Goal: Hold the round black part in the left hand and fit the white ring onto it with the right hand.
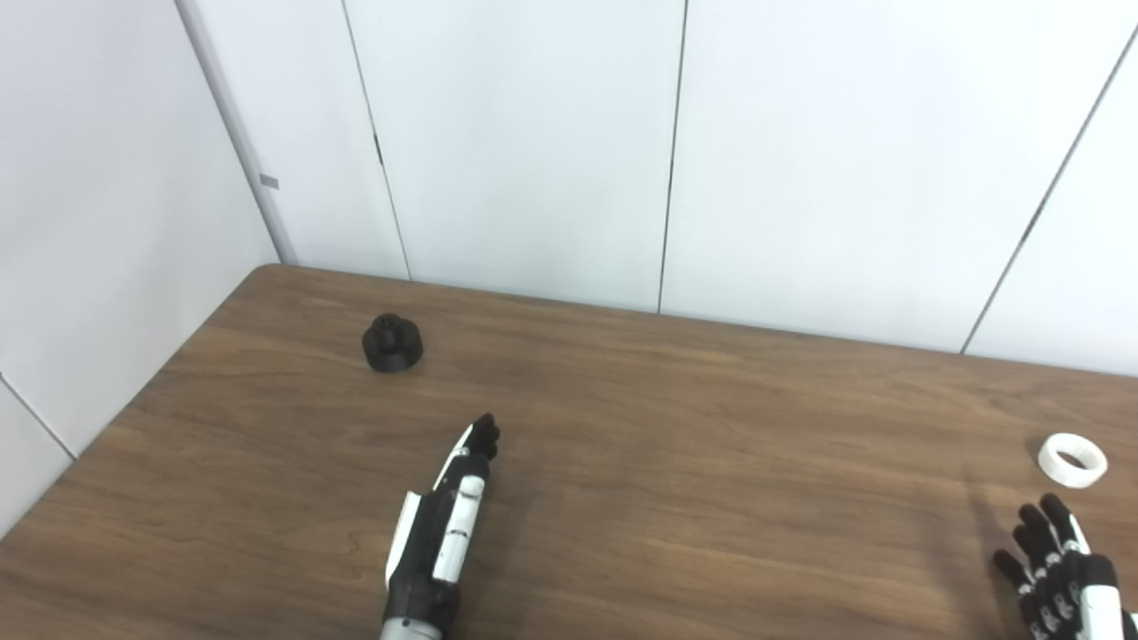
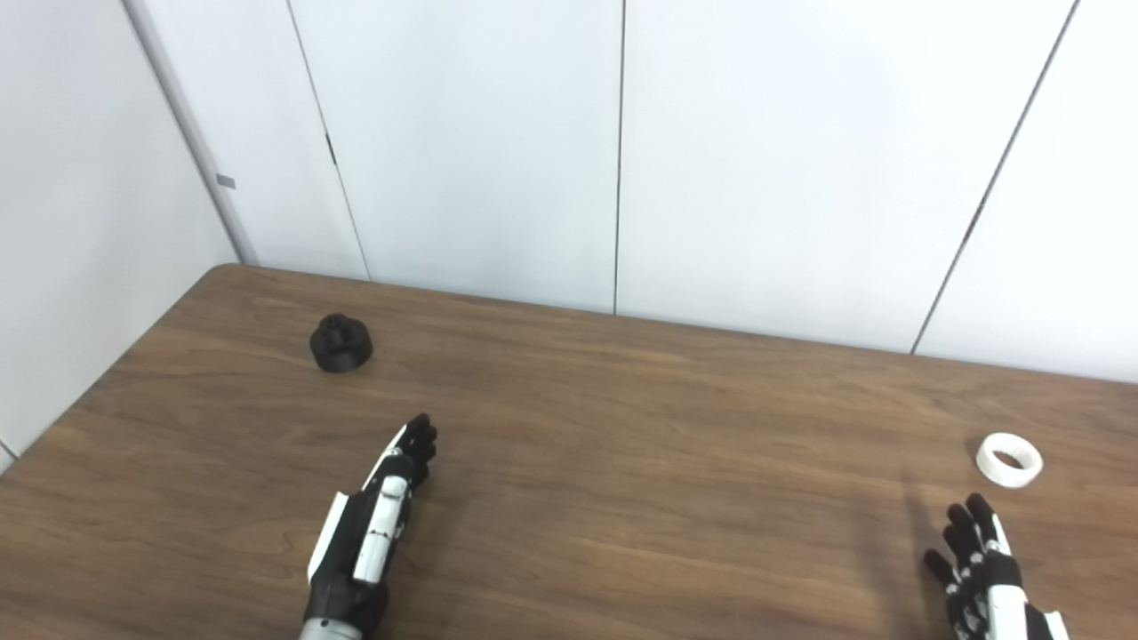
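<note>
The wooden worktop (image 1: pixel 676 427) carries the round black part (image 1: pixel 392 342) near its far left corner and the white ring (image 1: pixel 1072 460) far right. The left hand (image 1: pixel 444 524) and right hand (image 1: pixel 1058 569) hover empty, fingers released, the right hand near the ring.

Twin head views down over table (image 1: pixel 622 462)

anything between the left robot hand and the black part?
Nothing: only bare wooden table lies between the left robot hand and the black part, shown in both eye views. That hand is open and holds nothing.
</note>
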Robot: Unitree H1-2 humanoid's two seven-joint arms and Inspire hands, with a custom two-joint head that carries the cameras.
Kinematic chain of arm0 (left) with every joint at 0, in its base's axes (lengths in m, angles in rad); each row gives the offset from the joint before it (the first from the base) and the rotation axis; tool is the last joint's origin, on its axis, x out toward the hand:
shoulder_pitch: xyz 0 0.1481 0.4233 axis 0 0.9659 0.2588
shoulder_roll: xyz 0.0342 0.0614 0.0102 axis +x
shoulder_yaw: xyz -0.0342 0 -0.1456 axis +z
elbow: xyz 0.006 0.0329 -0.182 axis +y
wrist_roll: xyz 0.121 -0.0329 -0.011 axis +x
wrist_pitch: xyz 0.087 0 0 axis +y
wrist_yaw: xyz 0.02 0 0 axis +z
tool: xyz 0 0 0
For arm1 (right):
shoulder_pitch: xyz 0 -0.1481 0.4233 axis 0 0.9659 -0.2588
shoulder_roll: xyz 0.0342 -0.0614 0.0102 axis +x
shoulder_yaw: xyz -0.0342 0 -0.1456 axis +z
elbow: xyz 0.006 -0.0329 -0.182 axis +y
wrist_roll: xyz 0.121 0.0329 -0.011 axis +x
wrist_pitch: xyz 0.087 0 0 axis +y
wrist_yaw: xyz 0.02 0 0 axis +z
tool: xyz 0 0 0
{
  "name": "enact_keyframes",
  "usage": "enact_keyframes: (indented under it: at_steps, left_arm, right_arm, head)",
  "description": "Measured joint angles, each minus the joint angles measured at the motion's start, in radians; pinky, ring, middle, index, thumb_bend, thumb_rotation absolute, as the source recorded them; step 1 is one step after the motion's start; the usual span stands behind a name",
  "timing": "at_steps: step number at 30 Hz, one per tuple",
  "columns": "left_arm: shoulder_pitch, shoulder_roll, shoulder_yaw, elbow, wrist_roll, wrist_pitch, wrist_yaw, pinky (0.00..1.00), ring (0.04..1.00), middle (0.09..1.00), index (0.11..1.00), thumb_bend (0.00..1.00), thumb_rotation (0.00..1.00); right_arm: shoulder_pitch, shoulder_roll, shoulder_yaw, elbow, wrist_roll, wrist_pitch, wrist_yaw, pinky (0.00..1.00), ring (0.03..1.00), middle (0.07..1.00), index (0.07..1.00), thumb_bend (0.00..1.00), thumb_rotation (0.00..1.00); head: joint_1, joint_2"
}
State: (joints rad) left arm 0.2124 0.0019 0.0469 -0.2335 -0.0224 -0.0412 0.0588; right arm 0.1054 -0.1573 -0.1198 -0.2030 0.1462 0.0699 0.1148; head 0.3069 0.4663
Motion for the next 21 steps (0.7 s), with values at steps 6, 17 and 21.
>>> enact_keyframes:
  at_steps: [6, 17, 21]
  left_arm:
    - [0.002, 0.004, -0.007, -0.089, 0.144, 0.122, 0.021, 0.91, 0.931, 0.933, 0.938, 0.54, 0.42]
    - [-0.068, 0.092, 0.098, -0.151, 0.414, 0.224, 0.079, 0.90, 0.897, 0.877, 0.869, 0.84, 0.23]
    - [-0.119, 0.135, 0.109, -0.186, 0.497, 0.265, 0.080, 0.81, 0.862, 0.867, 0.855, 0.86, 0.28]
  right_arm:
    - [0.001, -0.004, 0.003, 0.000, 0.007, -0.005, 0.010, 1.00, 1.000, 0.998, 1.000, 0.52, 1.00]
    - [0.006, -0.008, 0.004, 0.028, 0.014, -0.046, 0.012, 1.00, 1.000, 0.981, 1.000, 0.57, 1.00]
    - [0.005, -0.008, 0.004, 0.033, 0.011, -0.053, 0.012, 1.00, 0.997, 0.980, 1.000, 0.57, 1.00]
  head:
    - [-0.018, 0.008]
    - [-0.034, 0.011]
    - [-0.029, 0.011]
